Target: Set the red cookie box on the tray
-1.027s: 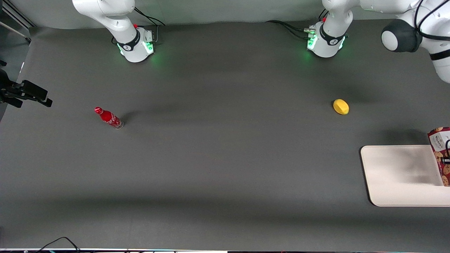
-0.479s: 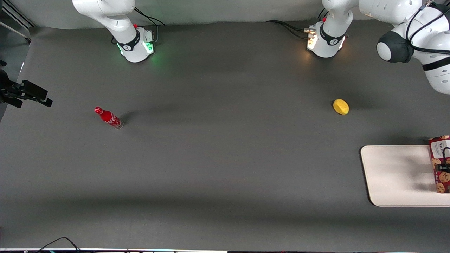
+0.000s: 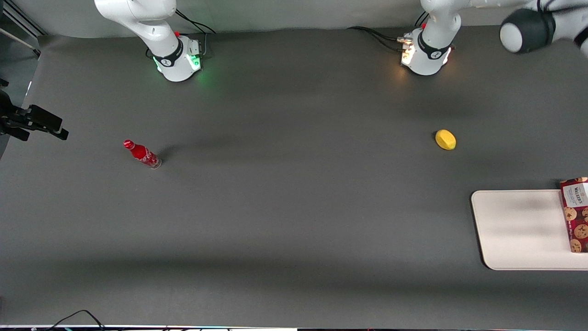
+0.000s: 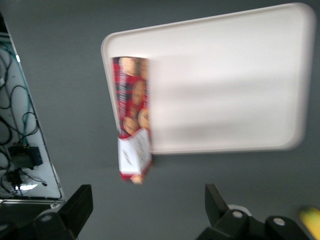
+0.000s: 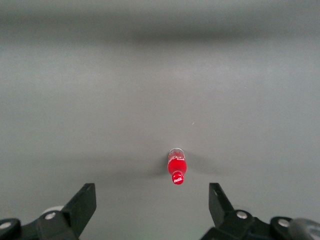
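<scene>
A: Front view first. The long, narrow dark-red cardboard cookie box lies flat at the working arm's end of the large cream-beige flat tray with rounded corners. Its long axis runs from nearer this camera to farther off, and the white-label end, the farther one, pokes over the tray's rim above the dark grey worktop. The tool is out of sight here.

B: So which step is this?

A: I'd judge the placing itself done and the arm in its retreat. The next move calls only for lifting clear without brushing the box, unless the overhang needs a nudge inward.

B: And the left wrist view?

A: The tool hangs high above the box, its two black fingers spread wide with nothing between them, so released. The box lies along one short edge of the tray, label end jutting past the rim onto the worktop.

B: Stable?

A: Most of it rests on the tray, so likely yes.
</scene>
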Controlling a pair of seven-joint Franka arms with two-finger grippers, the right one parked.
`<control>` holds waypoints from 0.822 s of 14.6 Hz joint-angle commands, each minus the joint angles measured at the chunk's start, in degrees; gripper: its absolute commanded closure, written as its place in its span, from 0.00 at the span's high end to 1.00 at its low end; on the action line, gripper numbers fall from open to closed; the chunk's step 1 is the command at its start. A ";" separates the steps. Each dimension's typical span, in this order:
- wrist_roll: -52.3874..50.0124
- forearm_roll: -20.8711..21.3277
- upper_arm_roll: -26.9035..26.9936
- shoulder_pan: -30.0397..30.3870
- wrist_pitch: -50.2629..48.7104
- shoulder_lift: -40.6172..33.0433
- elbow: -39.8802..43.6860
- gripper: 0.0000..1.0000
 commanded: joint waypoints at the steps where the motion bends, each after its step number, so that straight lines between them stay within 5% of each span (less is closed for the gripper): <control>1: -2.91 0.20 -4.69 -4.15 -13.76 -12.81 -3.47 1.00; 4: -19.15 1.52 -15.32 -4.15 -23.37 -23.62 -8.80 1.00; 6: -23.13 1.97 -20.43 -4.15 -21.91 -32.75 -20.28 1.00; 9: -28.33 1.88 -23.61 -3.89 -11.39 -46.99 -41.38 1.00; 12: -26.94 1.71 -23.88 -3.89 -9.94 -47.32 -42.25 1.00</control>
